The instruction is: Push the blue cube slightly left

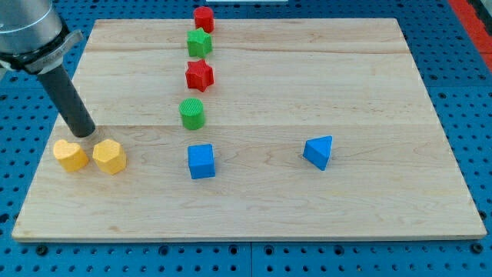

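Lower centre of the frame: the blue cube (201,161) sits alone. At lower left my tip (84,133), a bare rod with no jaws and holding nothing, rests just above two yellow blocks (71,155) (109,156). It is on the cube's left, the wrong side for a leftward push.

On the surface (384,208), a column runs far to near: red block (203,18), green star (199,42), red star (199,75), green cylinder (192,113), blue cube (201,161). The blue triangular block (318,151) lies well right of the cube. The yellow heart (71,155) and yellow hexagon (109,156) sit side by side at the near left, with my tip (84,132) just behind them.
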Controlling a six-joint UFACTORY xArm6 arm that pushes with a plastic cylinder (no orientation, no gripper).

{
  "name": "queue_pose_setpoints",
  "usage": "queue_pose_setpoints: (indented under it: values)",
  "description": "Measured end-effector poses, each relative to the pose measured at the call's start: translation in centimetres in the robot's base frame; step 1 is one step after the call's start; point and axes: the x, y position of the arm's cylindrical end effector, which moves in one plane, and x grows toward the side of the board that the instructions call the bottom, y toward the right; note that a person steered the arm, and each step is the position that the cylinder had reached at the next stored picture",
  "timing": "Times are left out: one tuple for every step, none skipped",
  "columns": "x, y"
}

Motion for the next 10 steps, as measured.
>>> queue_pose_setpoints:
  values:
    - [0.2, 5.2]
    - [0.4, 9.4]
    - [2.2, 10.6]
    - [4.5, 11.0]
    - [7.7, 10.7]
    - [11.5, 12.4]
    - [10.9, 16.6]
    - [8.8, 20.0]
    - [8.1, 20.1]
    - [8.0, 19.5]
